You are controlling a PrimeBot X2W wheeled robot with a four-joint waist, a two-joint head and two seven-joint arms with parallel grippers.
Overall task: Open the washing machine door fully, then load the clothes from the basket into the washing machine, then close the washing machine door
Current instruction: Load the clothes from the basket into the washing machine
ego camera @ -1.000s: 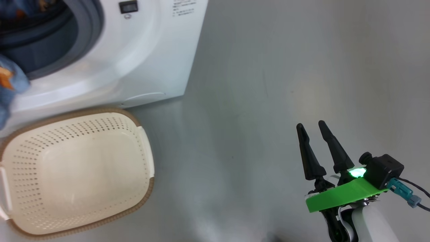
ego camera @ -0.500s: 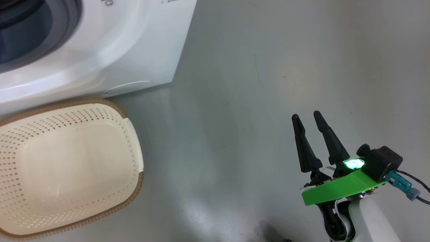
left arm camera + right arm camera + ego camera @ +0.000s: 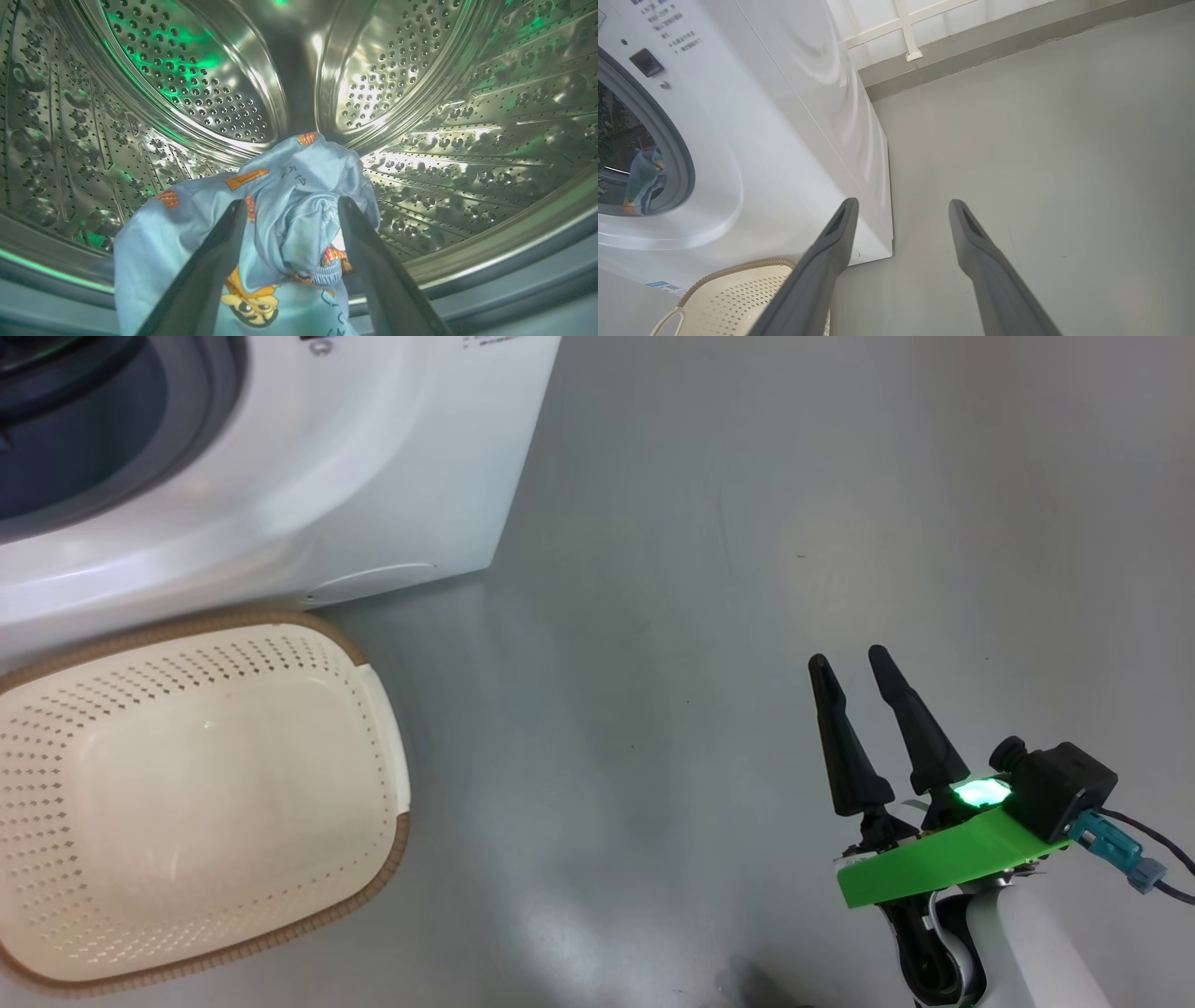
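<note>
The washing machine [image 3: 327,476] takes up the upper left of the head view, a white box standing on a grey floor [image 3: 653,569], with the grey rubber ring [image 3: 201,429] of its open mouth cut off by the top left corner. Just below it, at the lower left, sits the basket [image 3: 187,672], near the machine's front, its bare perforated bottom showing. The left wrist view looks into the steel drum [image 3: 420,140], where the clothes [image 3: 187,224], light blue cloth with orange-brown prints, lie at the lower middle of the frame. They are bunched between the two fingers of the left claw [image 3: 292,205] and spill over the left-hand finger towards the lower left. This claw's fingers stand wide apart with the bundle loose between them, and they point towards the back of the drum. The right wrist view shows what the head view cuts off: a patch of the blue cloth [image 3: 644,177] inside the machine's mouth at the left edge, and the basket's rim and handle [image 3: 752,289] at the bottom left. The right claw [image 3: 848,658] is at the lower right of the head view, well apart from machine and basket, over bare floor, fingers pointing up the frame and leaning slightly left. In its own view the right claw [image 3: 903,201] stands apart with floor and the machine's lower corner seen between its fingers. A green plate [image 3: 943,868] and a small black camera [image 3: 1060,789] sit on that wrist.
</note>
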